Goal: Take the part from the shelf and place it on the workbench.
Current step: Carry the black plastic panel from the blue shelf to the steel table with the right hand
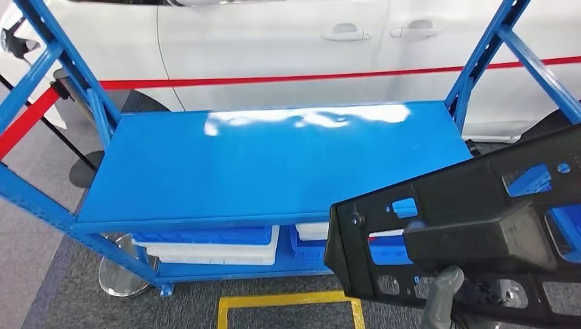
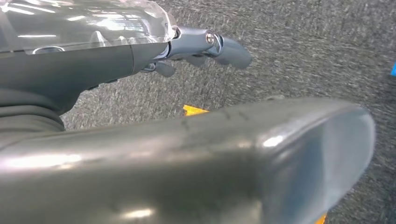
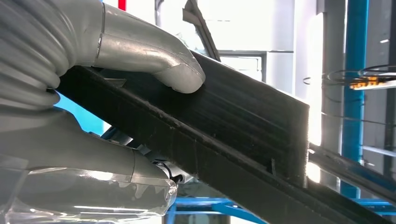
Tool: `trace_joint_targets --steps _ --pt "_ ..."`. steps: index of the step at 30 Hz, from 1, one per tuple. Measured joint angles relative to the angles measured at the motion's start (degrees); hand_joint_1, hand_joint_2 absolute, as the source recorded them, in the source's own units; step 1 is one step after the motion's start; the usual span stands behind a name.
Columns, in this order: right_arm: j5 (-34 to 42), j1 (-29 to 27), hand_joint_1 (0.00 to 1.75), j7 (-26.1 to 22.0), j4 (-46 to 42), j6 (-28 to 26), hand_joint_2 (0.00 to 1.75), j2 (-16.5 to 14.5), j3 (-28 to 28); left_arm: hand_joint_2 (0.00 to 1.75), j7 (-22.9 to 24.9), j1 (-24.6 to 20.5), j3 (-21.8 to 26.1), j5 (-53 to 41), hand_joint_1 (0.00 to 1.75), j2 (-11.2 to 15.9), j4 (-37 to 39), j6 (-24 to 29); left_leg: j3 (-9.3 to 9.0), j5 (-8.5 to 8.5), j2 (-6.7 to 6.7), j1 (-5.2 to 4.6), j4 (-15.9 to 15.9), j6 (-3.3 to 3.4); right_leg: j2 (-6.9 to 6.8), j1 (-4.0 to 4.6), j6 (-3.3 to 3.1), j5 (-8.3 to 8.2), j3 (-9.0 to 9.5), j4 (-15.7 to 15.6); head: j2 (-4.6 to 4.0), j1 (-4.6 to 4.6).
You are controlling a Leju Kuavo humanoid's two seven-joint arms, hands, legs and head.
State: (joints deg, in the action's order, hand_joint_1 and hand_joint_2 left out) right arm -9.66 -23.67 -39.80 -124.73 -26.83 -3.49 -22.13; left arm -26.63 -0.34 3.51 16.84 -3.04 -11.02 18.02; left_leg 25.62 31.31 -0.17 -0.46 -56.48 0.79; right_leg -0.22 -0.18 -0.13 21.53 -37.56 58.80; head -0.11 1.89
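While pinched between thumb and fingers of right hand [image 3: 84, 93]: black perforated plastic bracket [image 1: 479, 226], seemingly stiff and light, best gripped along its flat edge; left hand [image 2: 205, 46] idle, fingers loosely apart.

A black plastic part [image 1: 473, 226], pierced with cut-outs, fills the lower right, tilted, with a grey finger of the right robot hand [image 1: 438, 298] against its lower edge. Behind it stands a blue shelf [image 1: 274, 161] (its top board glossy), with blue and white bins [image 1: 212, 245] on the lower level. A white car [image 1: 308, 48] stands beyond, and yellow floor tape [image 1: 288, 301] lies in front.
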Motion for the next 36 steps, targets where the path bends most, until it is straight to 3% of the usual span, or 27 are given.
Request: trace_joint_targets --steps 2,3,6,7,8,9,11,12,14,16,17,19,21,22,23,24,25,27,29,30,32,33,34,36 --pt "0.8 -1.2 1.75 0.0 -0.2 0.6 1.75 0.0 0.4 0.00 0.4 0.1 0.2 0.1 0.00 -0.4 0.0 0.3 0.39 -1.35 0.35 0.19 0.5 0.54 0.20 -0.24 0.76 -0.04 -0.15 0.0 0.00 0.03" --pt "1.6 -1.7 1.75 0.0 -0.3 1.7 1.75 -0.1 0.9 0.00 0.7 0.1 0.2 0.1 0.00 -0.5 0.0 0.6 0.79 -2.14 0.68 0.37 0.8 0.89 0.33 -0.31 1.11 1.39 -0.53 0.9 0.00 -0.06" --pt "5.8 -3.7 1.75 0.0 -0.8 11.1 1.75 -1.7 4.4 0.00 1.5 0.3 0.3 -0.5 0.00 -0.8 0.1 1.2 2.93 -4.04 1.88 0.57 1.1 1.43 0.42 -0.76 2.15 9.83 -2.82 9.7 -0.01 -0.43" --pt "7.0 -4.4 1.75 0.0 -1.0 15.7 1.75 -3.0 6.6 0.00 1.7 0.3 0.3 -0.8 0.00 -1.0 0.1 1.3 3.72 -4.58 2.34 0.59 1.0 1.35 0.39 -0.95 2.49 11.38 -3.25 13.0 -0.01 -0.46" --pt "7.9 -5.0 1.75 0.0 -1.2 19.8 1.75 -4.7 9.1 0.00 1.8 0.3 0.3 -1.0 0.00 -1.1 0.1 1.3 4.51 -5.06 2.85 0.64 0.8 1.22 0.34 -1.14 2.79 11.62 -3.08 15.1 -0.01 -0.46" --pt "8.4 -5.4 1.75 0.0 -1.5 23.4 1.75 -6.4 11.8 0.00 1.8 0.4 0.4 -1.2 0.00 -1.2 0.1 1.3 5.30 -5.48 3.38 0.73 0.5 1.03 0.19 -1.34 3.07 10.58 -1.91 15.3 -0.01 -0.46" --pt "9.1 -5.9 1.75 0.0 -2.0 27.4 1.75 -9.4 16.4 0.00 1.8 0.3 0.4 -1.6 0.00 -1.2 0.1 1.3 6.72 -5.99 4.43 0.94 -0.5 0.51 -1.17 -1.72 3.60 7.90 3.31 9.6 0.00 -0.47" --pt "9.2 -6.0 1.75 0.0 -2.2 28.1 1.75 -10.5 18.2 0.00 1.7 0.4 0.4 -1.7 0.00 -1.2 0.1 1.2 7.32 -6.12 4.85 0.95 -1.1 0.21 -2.62 -1.65 3.73 7.66 6.39 5.4 0.00 -0.55" --pt "8.9 -6.3 1.75 0.0 -2.5 28.1 1.75 -12.1 20.3 0.00 1.4 0.3 0.5 -2.0 0.00 -1.2 0.1 0.9 7.82 -6.34 5.80 0.71 -1.9 -0.46 -4.54 -1.33 2.92 8.61 9.64 0.2 0.00 -0.64" --pt "8.3 -6.6 1.75 0.0 -2.9 27.5 1.75 -13.3 21.2 0.00 1.0 0.2 0.5 -2.4 0.00 -1.1 0.1 0.6 7.88 -6.79 6.96 0.65 -2.0 -1.23 -3.86 -1.09 1.35 8.61 9.20 -0.5 0.00 -0.65" --pt "8.0 -6.7 1.75 -0.1 -3.2 27.2 1.75 -13.9 21.4 0.00 0.9 0.2 0.5 -2.6 0.00 -1.1 0.1 0.4 8.01 -6.50 6.74 0.81 -2.3 -1.72 -3.29 -1.09 0.66 8.15 8.69 -0.5 0.00 -0.66" --pt "7.7 -6.8 1.75 -0.1 -3.6 26.8 1.75 -14.7 21.6 0.00 0.8 0.2 0.5 -2.8 0.00 -1.0 0.1 0.2 8.95 -3.01 4.23 1.09 -5.0 -2.42 -2.07 -1.05 -0.59 6.89 7.36 -0.6 0.00 -0.63" --pt "7.6 -6.9 1.75 -0.1 -3.8 26.6 1.75 -15.3 21.6 0.00 0.8 0.3 0.5 -2.9 0.00 -1.0 0.1 0.0 10.70 2.92 1.35 1.15 -11.6 -2.50 -0.65 -0.76 -1.28 5.52 5.64 -0.6 0.00 -0.60" --pt "7.6 -6.9 1.75 -0.1 -3.8 26.6 1.75 -15.4 21.7 0.00 0.8 0.4 0.5 -3.0 0.00 -1.0 0.1 -0.1 11.33 4.89 0.85 1.10 -15.0 -2.33 0.18 -0.52 -1.43 4.78 4.67 -0.5 0.00 -0.59" --pt "7.6 -7.0 1.75 -0.1 -3.8 26.5 1.75 -15.6 21.7 0.00 0.8 0.3 0.5 -3.0 0.00 -0.9 0.1 -0.2 11.32 5.56 0.67 1.03 -17.2 -2.04 1.06 -0.26 -1.52 4.03 3.67 -0.4 0.00 -0.60" --pt "7.6 -7.1 1.75 -0.1 -3.8 26.3 1.75 -15.7 21.8 0.00 0.8 0.3 0.5 -3.1 0.00 -0.9 0.1 -0.3 10.33 4.85 0.56 0.89 -17.4 -1.62 1.96 -0.01 -1.54 3.30 2.68 -0.3 0.00 -0.59" --pt "7.6 -7.2 1.75 0.0 -3.8 26.1 1.75 -15.8 21.9 0.00 0.8 0.3 0.5 -3.2 0.00 -0.9 0.1 -0.4 8.42 3.32 0.29 0.69 -15.6 -1.07 2.81 0.23 -1.53 2.61 1.78 -0.2 0.00 -0.60" --pt "7.6 -7.3 1.75 -0.1 -3.9 25.7 1.75 -15.9 22.0 0.00 0.8 0.1 0.5 -3.5 0.00 -0.6 0.1 -0.5 2.57 0.89 -1.89 0.08 -7.7 0.57 4.22 0.57 -1.40 1.32 0.45 0.0 0.00 -0.65" --pt "7.5 -7.4 1.75 -0.1 -4.1 25.5 1.75 -16.0 22.2 0.00 0.8 0.1 0.5 -3.7 0.00 -0.3 0.1 -0.7 -1.65 0.76 -4.05 -0.41 -0.8 1.37 5.30 0.49 -0.99 0.07 -0.15 -0.1 0.00 -0.68" --pt "7.4 -7.4 1.75 -0.1 -4.2 25.4 1.75 -16.0 22.2 0.00 0.8 0.0 0.5 -3.7 0.00 -0.2 0.1 -0.8 -2.38 0.95 -4.38 -0.65 0.7 1.44 5.81 0.34 -0.61 -0.57 -0.30 -0.3 0.00 -0.62" --pt "7.2 -7.6 1.75 -0.1 -4.4 25.0 1.75 -16.2 22.2 0.00 0.8 -0.1 0.5 -3.8 0.00 -0.2 0.1 -1.0 -1.98 -0.20 -3.10 -0.69 1.5 1.36 6.50 0.17 0.12 -1.53 -0.57 -0.7 0.00 -0.51" --pt "7.1 -7.8 1.75 -0.1 -4.6 24.7 1.75 -16.3 22.2 0.00 0.8 -0.2 0.5 -4.0 0.00 -0.1 0.1 -1.1 -1.59 -0.92 -2.31 -0.56 1.8 1.57 5.78 0.20 0.38 -0.75 -0.92 -0.2 -0.01 -0.49" --pt "6.9 -7.8 1.75 -0.1 -4.7 24.4 1.75 -16.3 22.2 0.00 0.8 -0.1 0.6 -4.1 0.00 -0.1 0.1 -1.3 -1.07 -1.72 -1.42 -0.36 2.1 1.78 4.52 0.24 0.63 1.28 -1.47 1.1 -0.01 -0.58" --pt "6.4 -7.9 1.75 -0.2 -4.9 23.7 1.75 -16.3 22.3 0.00 0.7 0.1 0.6 -4.4 0.00 -0.1 0.1 -1.5 0.34 -3.01 0.42 -0.21 2.2 2.02 1.63 -0.11 1.32 7.74 -3.01 7.2 -0.01 -0.72"
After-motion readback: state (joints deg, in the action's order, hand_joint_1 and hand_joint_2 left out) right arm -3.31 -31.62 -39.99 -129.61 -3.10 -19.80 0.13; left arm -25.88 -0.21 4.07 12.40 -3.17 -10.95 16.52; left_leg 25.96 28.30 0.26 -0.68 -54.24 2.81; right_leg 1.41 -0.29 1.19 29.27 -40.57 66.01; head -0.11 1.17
